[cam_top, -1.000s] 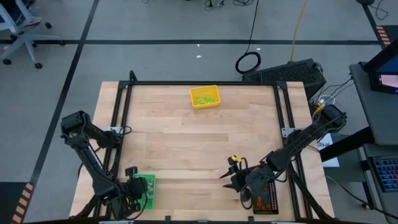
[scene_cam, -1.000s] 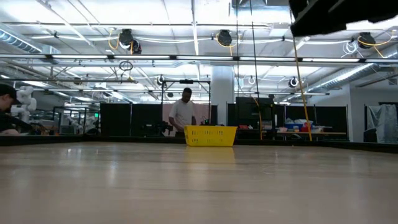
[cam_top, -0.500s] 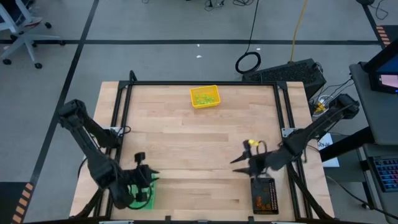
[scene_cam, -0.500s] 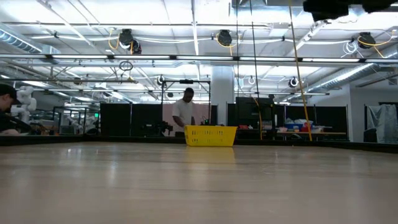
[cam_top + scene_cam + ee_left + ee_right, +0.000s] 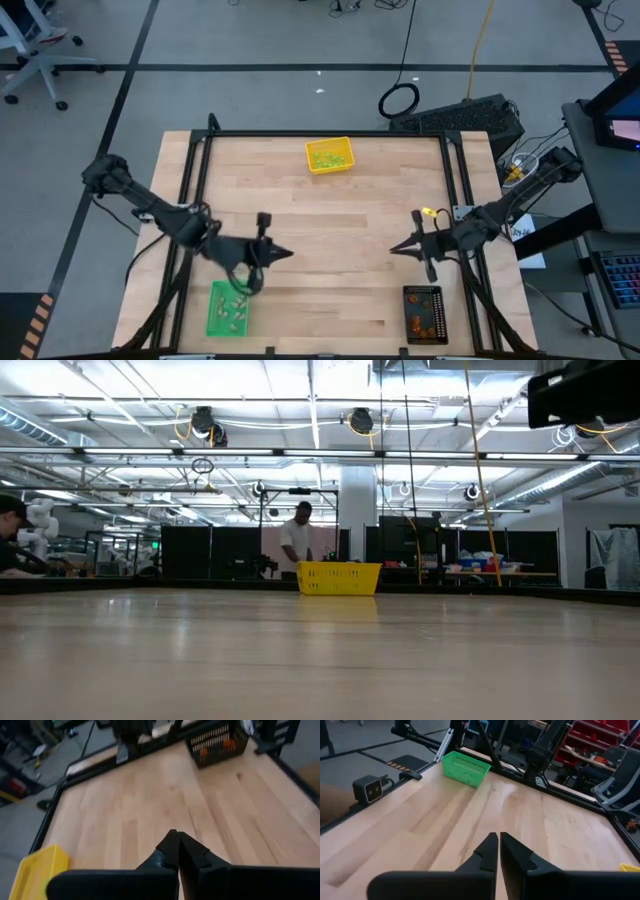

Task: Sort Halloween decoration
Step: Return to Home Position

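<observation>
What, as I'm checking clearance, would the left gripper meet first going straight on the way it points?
Probably nothing soon: the left gripper points across open table, its line seemingly passing between the right gripper and the black bin. Depth is unclear.

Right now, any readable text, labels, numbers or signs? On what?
No text is readable in any view.
The lit screen at the high view's right edge: too small to read.
The yellow plastic basket, green plastic basket, black plastic basket: no labels visible.
On the left gripper and right gripper, over the wooden table: no markings on the shut jaws.
</observation>
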Robot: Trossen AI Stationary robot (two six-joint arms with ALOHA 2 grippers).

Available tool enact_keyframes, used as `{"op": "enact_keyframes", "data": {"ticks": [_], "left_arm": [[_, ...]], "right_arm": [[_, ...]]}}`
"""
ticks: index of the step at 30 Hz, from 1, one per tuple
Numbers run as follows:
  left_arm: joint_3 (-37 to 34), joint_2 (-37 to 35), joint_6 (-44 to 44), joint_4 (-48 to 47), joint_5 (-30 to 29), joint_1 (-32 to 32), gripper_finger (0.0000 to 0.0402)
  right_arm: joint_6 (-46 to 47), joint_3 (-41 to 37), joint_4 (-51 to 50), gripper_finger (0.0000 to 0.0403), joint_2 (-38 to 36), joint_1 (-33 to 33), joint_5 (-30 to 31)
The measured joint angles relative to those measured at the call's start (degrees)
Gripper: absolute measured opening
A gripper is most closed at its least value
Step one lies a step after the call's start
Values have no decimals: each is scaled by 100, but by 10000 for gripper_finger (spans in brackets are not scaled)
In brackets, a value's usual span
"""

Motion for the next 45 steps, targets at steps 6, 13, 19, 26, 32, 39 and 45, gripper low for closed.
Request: {"op": "enact_keyframes", "data": {"ticks": [6, 13, 19, 26, 32, 39, 45], "left_arm": [[-959, -254, 662, 1697, 1135, 909, 0], [-2520, -476, 682, 3672, 1797, 1673, 0], [-3616, -479, 427, 5218, 2351, 2113, 0], [-4666, -479, 214, 6719, 2847, 2610, 0], [-5292, -479, -144, 7543, 3439, 3072, 0], [-5638, -526, -187, 7867, 3590, 3408, 0], [-5640, -761, -158, 7755, 3590, 3446, 0]], "right_arm": [[-79, -563, 471, 2, -362, -92, -217], [-214, -1182, 1426, 1, -662, -472, -830], [-87, -1489, 1708, 0, -741, -795, -1204], [-30, -1946, 2323, 0, -739, -1044, -1204], [103, -2077, 2259, 0, -782, -1157, -1270], [82, -2086, 2036, 0, -895, -1307, -1355], [-15, -2092, 1494, 0, -1438, -1492, -1354]]}}
